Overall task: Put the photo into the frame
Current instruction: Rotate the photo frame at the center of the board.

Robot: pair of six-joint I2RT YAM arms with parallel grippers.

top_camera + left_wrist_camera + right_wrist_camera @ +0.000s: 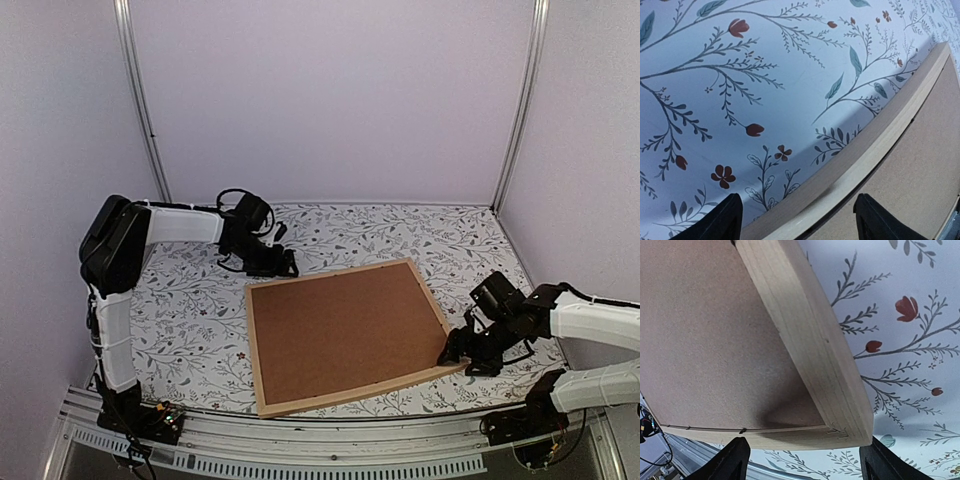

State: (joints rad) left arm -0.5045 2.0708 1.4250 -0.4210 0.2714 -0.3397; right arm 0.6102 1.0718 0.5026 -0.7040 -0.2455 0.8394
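Observation:
The frame (252, 345), made of thin light wood bars, lies flat on the flowered tablecloth with a brown backing board (345, 328) filling it. The photo is hidden from every view. My left gripper (283, 266) hovers at the frame's far left corner. In the left wrist view it (797, 220) is open, with the wooden bar (875, 145) running between its fingers. My right gripper (455, 352) is at the near right corner. The right wrist view shows it (802, 460) open, its fingers either side of the frame corner (815, 345) and the board (710, 340).
The flowered cloth (190, 300) covers the table around the frame. Pale walls and metal posts (140, 100) enclose the back and sides. A metal rail (330, 450) runs along the near edge beside the arm bases.

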